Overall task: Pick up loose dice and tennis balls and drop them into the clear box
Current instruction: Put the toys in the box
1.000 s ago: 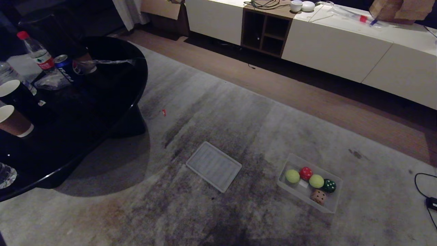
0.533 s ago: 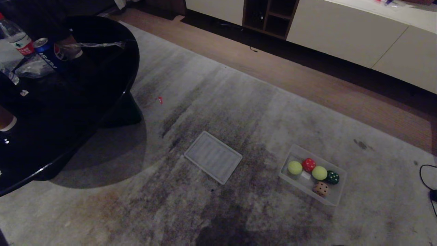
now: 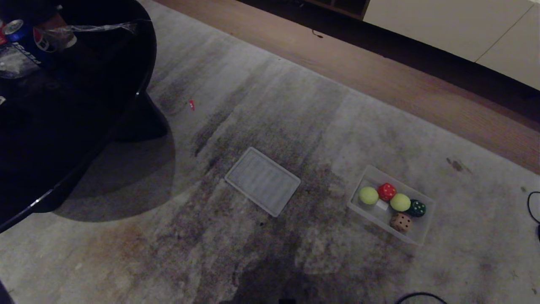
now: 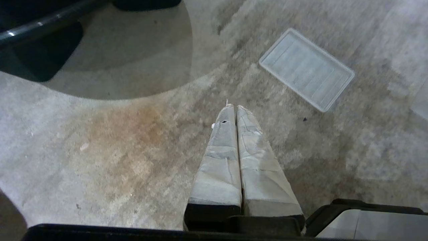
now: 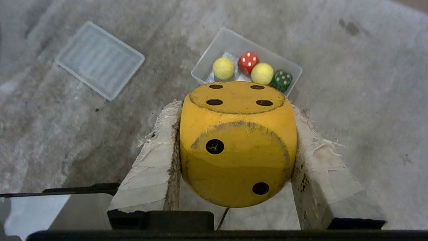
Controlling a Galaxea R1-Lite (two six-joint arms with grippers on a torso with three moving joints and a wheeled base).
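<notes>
The right gripper is clamped on a yellow die, one padded finger flat against each side, so the cube sits square between them and should fall clean on release. Ahead of and below it the clear box stands on the rug, already holding two tennis balls, a red die and a green die; a peach die lies there too. The lid lies flat well off to one side, leaving the box open for the drop. The left gripper hangs empty over bare rug, fingers pressed together
</notes>
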